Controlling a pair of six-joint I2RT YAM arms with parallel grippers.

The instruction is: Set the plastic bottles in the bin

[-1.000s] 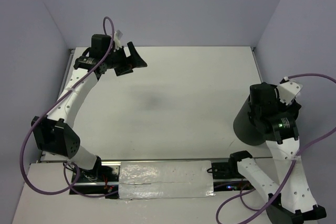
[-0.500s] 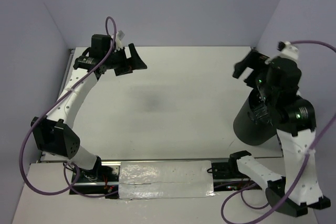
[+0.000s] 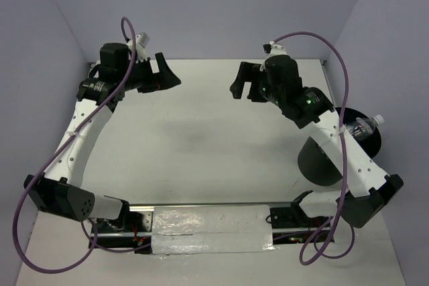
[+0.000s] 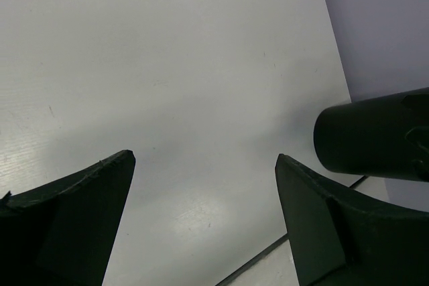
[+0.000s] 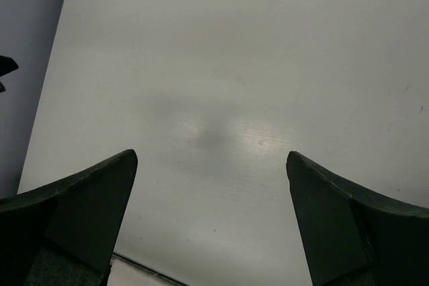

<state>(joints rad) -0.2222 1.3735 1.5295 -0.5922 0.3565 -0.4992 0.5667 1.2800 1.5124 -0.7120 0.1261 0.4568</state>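
Note:
The black bin [image 3: 316,163] stands at the table's near right, partly behind my right arm. One clear plastic bottle [image 3: 366,127] with a white cap shows in its mouth. No other bottle is in view. My right gripper [image 3: 242,84] is open and empty, held over the far middle of the table, well left of the bin. My left gripper [image 3: 165,72] is open and empty at the far left. The left wrist view shows open fingers [image 4: 80,199] over bare table, with the bin [image 4: 369,140] at the right. The right wrist view shows open fingers [image 5: 94,192] over bare table.
Purple walls close in the white table [image 3: 214,138] at the back and both sides. A strip of silvery tape [image 3: 211,229] lies along the near edge between the arm bases. A faint grey smudge [image 3: 194,128] marks the table's middle.
My right arm has lifted off the bin and swung up and left to the far middle of the table, uncovering the bin's mouth and a bottle in it. My left arm has shifted slightly left.

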